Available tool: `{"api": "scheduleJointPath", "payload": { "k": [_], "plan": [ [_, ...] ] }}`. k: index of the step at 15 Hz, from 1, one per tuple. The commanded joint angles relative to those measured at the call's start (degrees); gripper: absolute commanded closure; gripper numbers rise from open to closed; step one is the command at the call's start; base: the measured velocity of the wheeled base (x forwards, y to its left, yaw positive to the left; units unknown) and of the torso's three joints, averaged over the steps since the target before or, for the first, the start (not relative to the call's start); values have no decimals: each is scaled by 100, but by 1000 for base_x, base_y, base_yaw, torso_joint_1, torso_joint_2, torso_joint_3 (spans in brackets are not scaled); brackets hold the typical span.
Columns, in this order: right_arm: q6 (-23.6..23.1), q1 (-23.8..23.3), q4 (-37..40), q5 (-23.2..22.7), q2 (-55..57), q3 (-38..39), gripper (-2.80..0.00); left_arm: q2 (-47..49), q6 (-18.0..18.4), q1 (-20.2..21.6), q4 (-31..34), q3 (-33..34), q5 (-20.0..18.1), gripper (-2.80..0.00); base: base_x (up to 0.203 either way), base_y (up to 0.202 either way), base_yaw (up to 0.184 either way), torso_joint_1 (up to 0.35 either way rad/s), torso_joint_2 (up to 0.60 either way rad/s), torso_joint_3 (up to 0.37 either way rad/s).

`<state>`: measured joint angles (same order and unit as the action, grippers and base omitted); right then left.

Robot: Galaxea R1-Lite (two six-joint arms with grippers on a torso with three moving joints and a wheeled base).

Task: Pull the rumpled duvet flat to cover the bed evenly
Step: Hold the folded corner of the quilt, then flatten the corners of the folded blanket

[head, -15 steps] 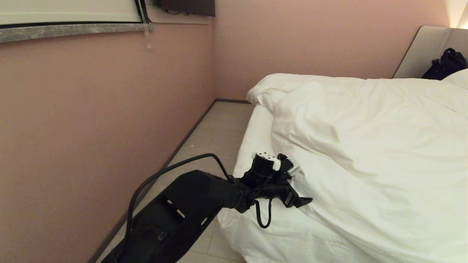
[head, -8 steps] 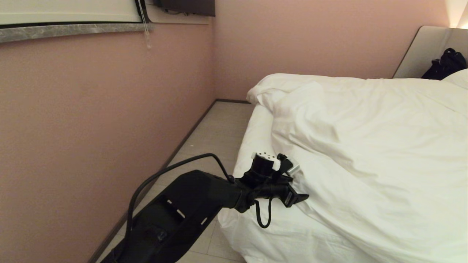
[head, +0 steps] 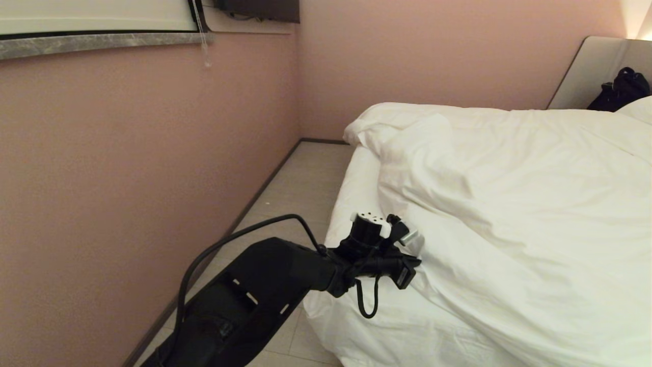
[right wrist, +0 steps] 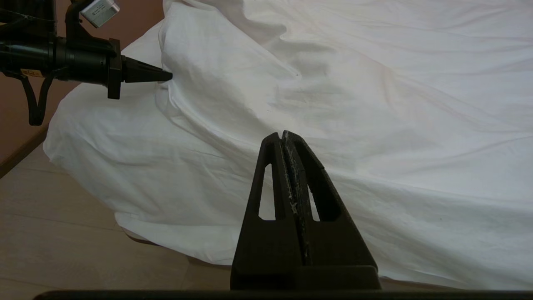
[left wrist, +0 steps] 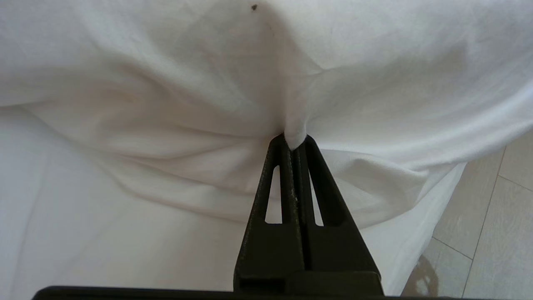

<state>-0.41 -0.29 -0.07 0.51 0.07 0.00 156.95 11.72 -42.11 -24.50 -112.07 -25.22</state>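
Observation:
The white duvet [head: 514,204] lies rumpled across the bed [head: 351,204], bunched toward the middle with its near-left edge pulled back from the mattress sheet. My left gripper [head: 418,262] sits at that edge, shut on a pinch of duvet fabric [left wrist: 295,135]. From the right wrist view the left gripper [right wrist: 166,76] meets the duvet [right wrist: 333,83] at a fold. My right gripper [right wrist: 283,135] hangs shut and empty in front of the bed's foot, apart from the cloth; it is out of the head view.
A pink wall [head: 127,178] runs close along the bed's left side, leaving a narrow strip of tiled floor [head: 290,199]. A beige headboard [head: 591,71] with a black bag [head: 619,89] stands at the far right. The duvet hangs near the floor [right wrist: 62,233].
The left gripper's fingers have closed from wide open onto the duvet's edge. The arm has stayed in place. The duvet has not shifted.

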Motion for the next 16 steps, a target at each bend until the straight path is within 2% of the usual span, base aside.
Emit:
{"api": "scheduleJointPath", "payload": {
  "k": [1, 4, 6, 10, 13, 14, 16],
  "plan": [
    [-2, 3, -1, 2, 1, 0, 0, -33, 6, 1, -19, 1, -2, 0, 0, 0, 0, 0, 0, 0],
    [-2, 3, -1, 2, 1, 0, 0, -211, -15, 39, -20, 124, 309, 0, 0, 0, 0, 0, 0, 0],
    [-2, -6, -1, 2, 1, 0, 0, -543, -75, 131, -11, 434, 354, 0, 0, 0, 0, 0, 0, 0],
    [-2, 3, -1, 2, 1, 0, 0, -1639, -290, 360, 23, 1561, 361, 0, 0, 0, 0, 0, 0, 0],
    [-2, 2, -1, 2, 1, 0, 0, -2467, -362, 684, 14, 2607, 354, 0, 0, 0, 0, 0, 0, 0],
    [-2, -5, -1, 2, 1, 0, 0, -2603, -385, 824, -8, 2772, 322, 0, 0, 0, 0, 0, 0, 0],
    [-2, 3, -1, 2, 1, 0, 0, -2422, -597, 859, -36, 2502, 308, 0, 0, 0, 0, 0, 0, 0]
  ]
}}
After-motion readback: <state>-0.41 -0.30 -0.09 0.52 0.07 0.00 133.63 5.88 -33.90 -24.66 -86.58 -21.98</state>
